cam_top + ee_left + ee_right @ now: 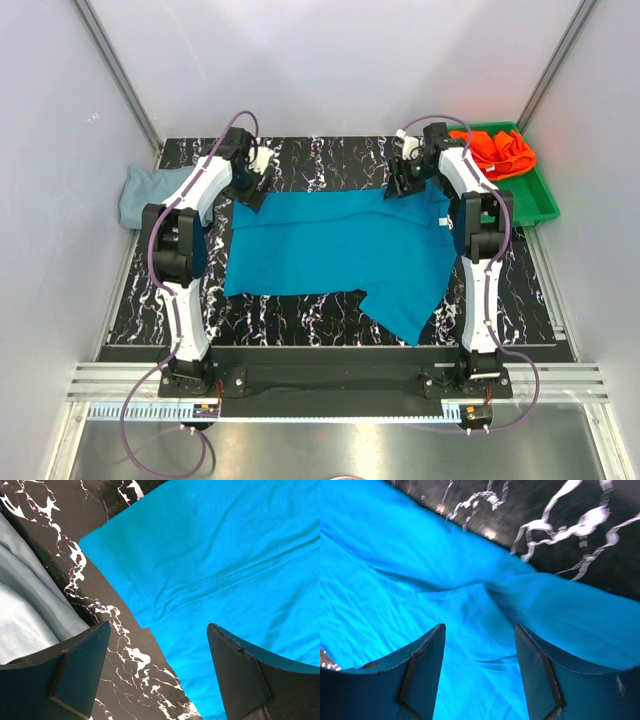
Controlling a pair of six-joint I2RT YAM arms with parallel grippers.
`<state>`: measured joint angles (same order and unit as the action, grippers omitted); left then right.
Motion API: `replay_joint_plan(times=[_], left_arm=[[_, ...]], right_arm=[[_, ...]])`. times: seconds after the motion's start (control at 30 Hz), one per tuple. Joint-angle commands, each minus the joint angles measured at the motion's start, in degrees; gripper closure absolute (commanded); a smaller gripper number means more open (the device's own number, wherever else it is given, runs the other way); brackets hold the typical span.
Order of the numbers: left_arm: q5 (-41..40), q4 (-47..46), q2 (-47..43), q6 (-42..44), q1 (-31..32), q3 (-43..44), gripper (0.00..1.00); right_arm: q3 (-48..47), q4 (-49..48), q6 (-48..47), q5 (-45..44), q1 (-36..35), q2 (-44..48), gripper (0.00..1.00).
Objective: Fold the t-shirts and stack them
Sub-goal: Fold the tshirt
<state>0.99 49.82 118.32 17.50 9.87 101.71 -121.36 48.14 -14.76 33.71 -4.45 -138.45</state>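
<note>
The teal-blue t-shirt [340, 250] lies spread on the black marbled table, a white tag [439, 221] at its right edge. My left gripper [251, 190] is open just above the shirt's far left corner; in the left wrist view [157, 630] its jaws straddle the shirt's edge [210, 570]. My right gripper [398, 188] is open over the far right edge; in the right wrist view [480, 632] teal cloth [420, 580] fills the gap between the jaws. The pale grey-blue t-shirt [148, 190] lies folded at the far left [25, 610]. The orange-red t-shirt [500, 150] lies crumpled in the green tray.
The green tray [535, 200] sits on the table's far right corner, overhanging the right edge. White walls close in the table on three sides. The black marbled table [320, 160] shows bare behind the teal shirt and along its near edge.
</note>
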Motion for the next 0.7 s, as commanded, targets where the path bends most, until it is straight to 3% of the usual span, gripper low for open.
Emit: replay_joint_plan(times=[0.0, 0.17, 0.3, 0.5, 0.67], left_arm=[[1.29, -0.96, -0.55, -0.8, 0.24, 0.15, 0.17], [1.38, -0.69, -1.6, -1.06, 1.03, -0.11, 0.17], [1.47, -0.6, -2.04, -1.15, 1.12, -0.02, 0.17], [1.64, -0.52, -2.48, -1.24, 1.21, -0.2, 0.18], [1.64, -0.6, -3.54, -1.32, 1.38, -1.25, 0.18]], right_arm=[[-3.62, 2.31, -0.18, 1.8, -1.53, 0.82, 0.35], [-3.27, 2.31, -0.26, 0.3, -1.97, -0.32, 0.36], [-3.44, 2.05, -0.18, -0.75, -2.32, -1.03, 0.44], [-3.44, 0.99, 0.17, -3.83, -2.76, -1.73, 0.36], [-4.49, 0.55, 0.44, -5.76, -2.93, -3.13, 0.37]])
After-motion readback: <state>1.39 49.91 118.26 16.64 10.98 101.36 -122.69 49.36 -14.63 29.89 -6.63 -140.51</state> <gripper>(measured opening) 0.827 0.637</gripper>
